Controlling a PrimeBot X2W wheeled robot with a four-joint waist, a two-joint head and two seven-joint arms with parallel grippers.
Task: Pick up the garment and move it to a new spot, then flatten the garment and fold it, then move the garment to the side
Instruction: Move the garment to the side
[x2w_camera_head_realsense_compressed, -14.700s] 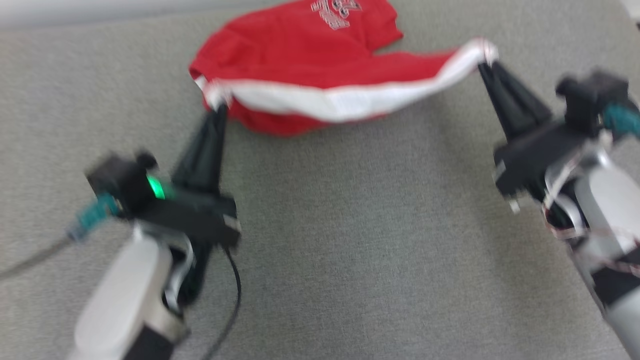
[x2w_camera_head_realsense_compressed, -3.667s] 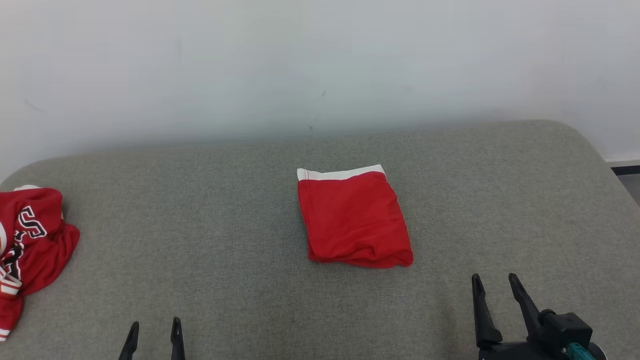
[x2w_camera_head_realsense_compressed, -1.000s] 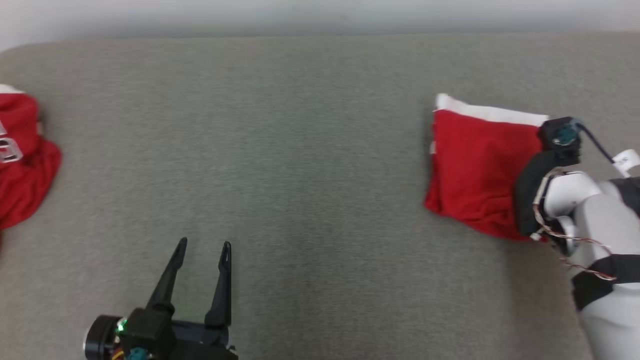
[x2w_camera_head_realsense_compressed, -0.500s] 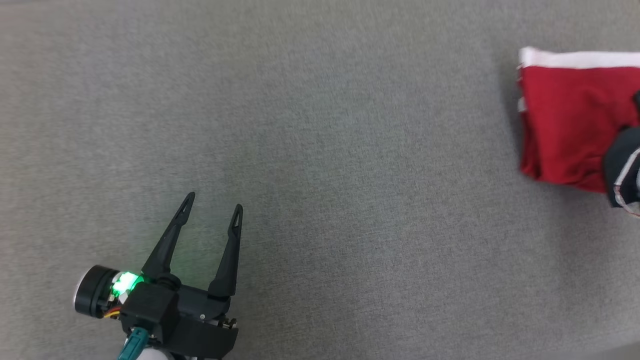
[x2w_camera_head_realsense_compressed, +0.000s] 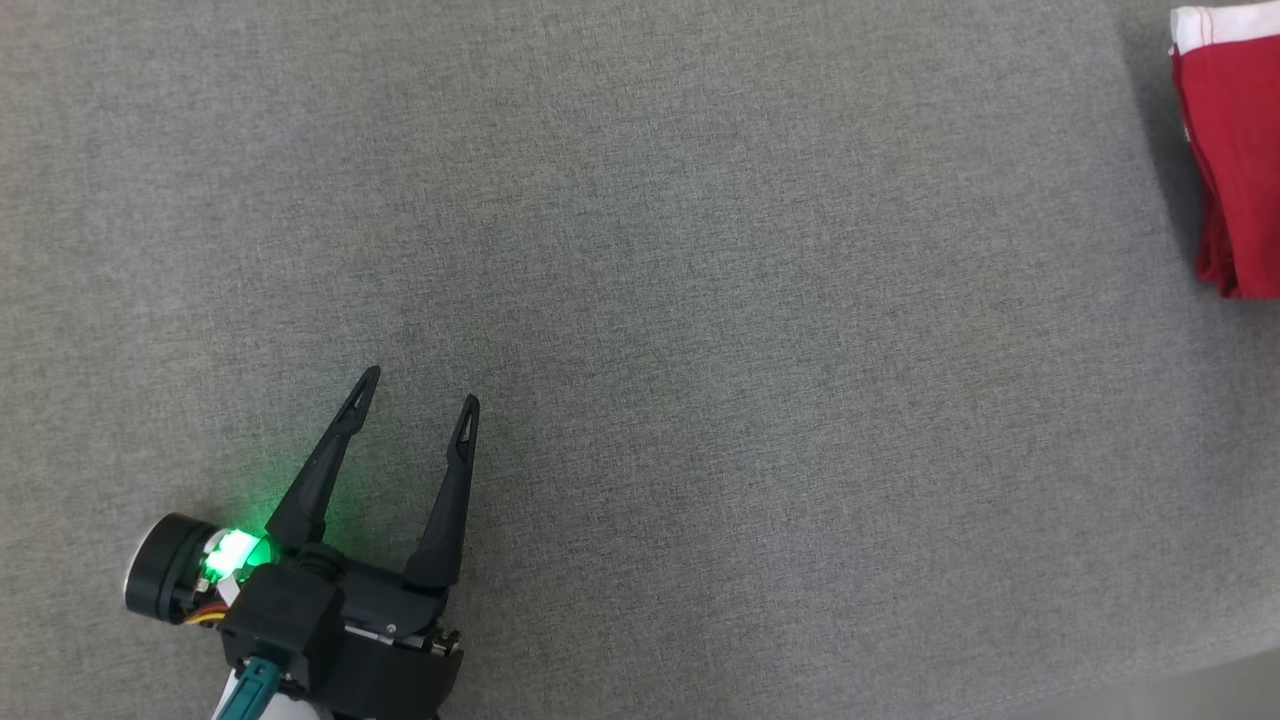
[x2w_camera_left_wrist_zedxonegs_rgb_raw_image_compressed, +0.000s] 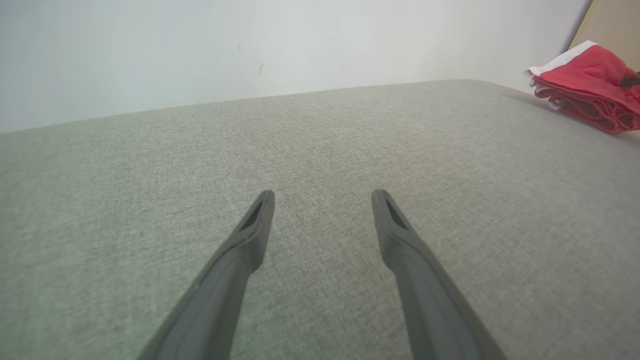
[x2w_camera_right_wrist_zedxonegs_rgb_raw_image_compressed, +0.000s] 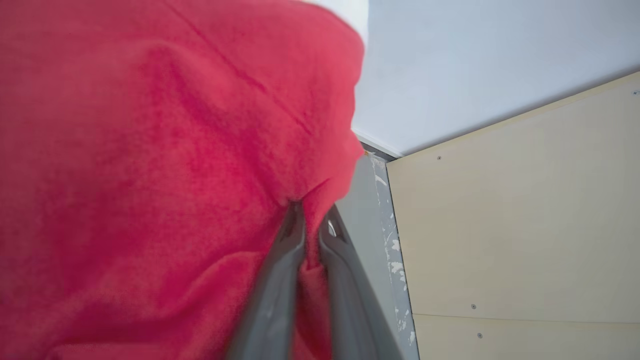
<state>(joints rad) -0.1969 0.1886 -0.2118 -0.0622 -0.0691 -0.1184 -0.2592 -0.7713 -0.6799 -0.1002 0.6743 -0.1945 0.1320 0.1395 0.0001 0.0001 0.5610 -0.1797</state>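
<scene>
Red cloth with a white band, folded into a neat packet: that's the garment (x2w_camera_head_realsense_compressed: 1235, 160), spotted at the far right edge of the head view, over the grey fabric surface (x2w_camera_head_realsense_compressed: 640, 250). Whether it's resting there or lifted a bit can't be told.

In the right wrist view it's bunched right up against the camera. A fold of it is pinched between the fingers (x2w_camera_right_wrist_zedxonegs_rgb_raw_image_compressed: 280, 280) of the right gripper (x2w_camera_right_wrist_zedxonegs_rgb_raw_image_compressed: 312, 215), which are closed almost completely on the cloth. A white wall (x2w_camera_right_wrist_zedxonegs_rgb_raw_image_compressed: 475, 60) and a beige panel (x2w_camera_right_wrist_zedxonegs_rgb_raw_image_compressed: 525, 210) are seen behind.

The left gripper (x2w_camera_head_realsense_compressed: 421, 388) is found at the lower left of the head view, well apart from the garment. Its fingers are spread wide with nothing held between them, and a green light (x2w_camera_head_realsense_compressed: 232, 550) is lit near its base.
</scene>
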